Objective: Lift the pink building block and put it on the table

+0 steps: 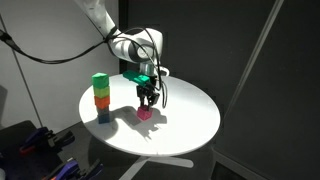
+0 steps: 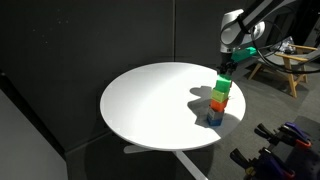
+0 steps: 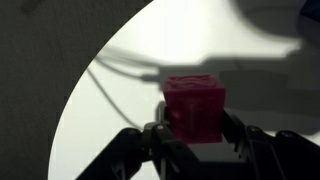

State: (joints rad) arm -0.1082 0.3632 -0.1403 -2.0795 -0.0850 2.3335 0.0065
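Wrist view: the claw [image 3: 197, 132] pinches the pink building block [image 3: 195, 103], table [image 3: 88, 122] beneath

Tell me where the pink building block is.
In an exterior view the pink building block is up above the table, in the gripper, picture-right of the block stack; wrist view shows it between the fingers.

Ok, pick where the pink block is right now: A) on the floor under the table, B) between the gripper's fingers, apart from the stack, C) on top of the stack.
B: in the wrist view the pink building block sits between the fingers of the gripper, and in an exterior view it is up above the table, beside the green-topped stack, not on it.
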